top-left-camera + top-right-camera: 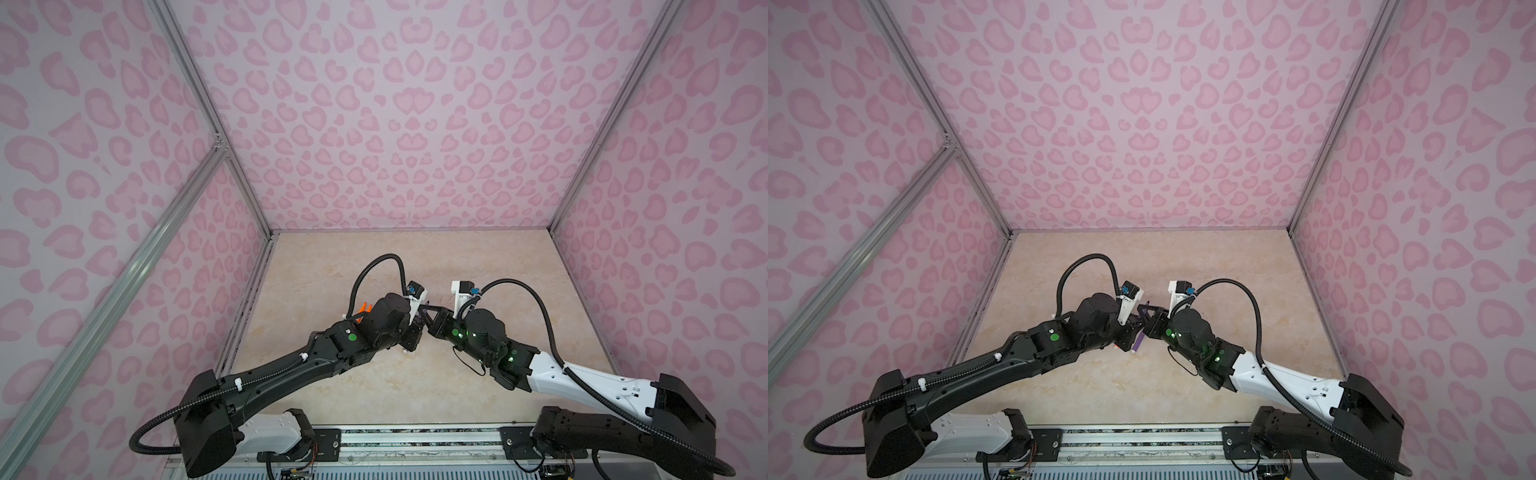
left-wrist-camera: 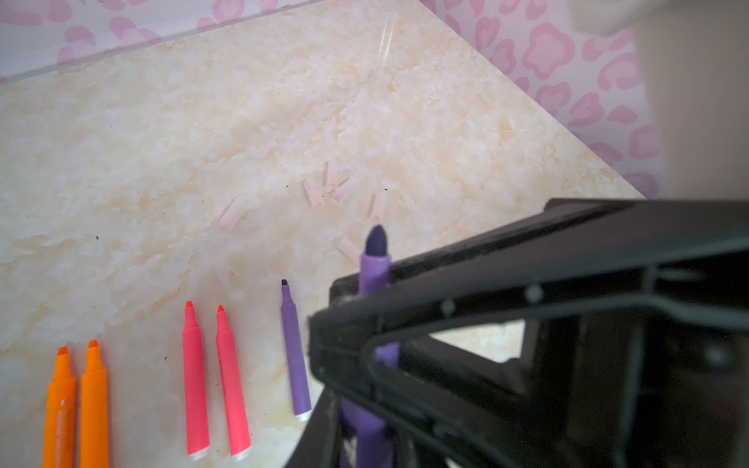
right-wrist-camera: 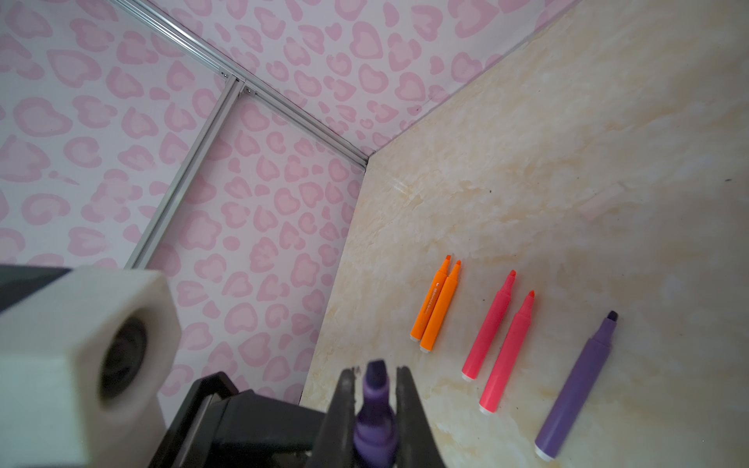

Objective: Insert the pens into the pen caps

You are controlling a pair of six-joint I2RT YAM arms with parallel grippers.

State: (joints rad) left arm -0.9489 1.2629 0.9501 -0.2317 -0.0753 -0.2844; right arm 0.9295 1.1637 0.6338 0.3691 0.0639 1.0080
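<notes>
Mid-table (image 1: 415,257) (walls (image 1: 415,124) distant), right gripper (image 3: 376,372) pinches purple pen (image 3: 375,429).

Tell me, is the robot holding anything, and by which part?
Yes: the right gripper pinches a purple pen just behind its tip. The left gripper is also closing on its barrel.

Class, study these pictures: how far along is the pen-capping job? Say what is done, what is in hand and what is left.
Done: nothing; no pen wears a cap. In hand: the right pincer is shut on one purple pen, tip bare. To do: that pen, plus two orange pens, two pink-red pens and the other purple pen, all lying uncapped; six loose pen caps lie scattered.
</notes>
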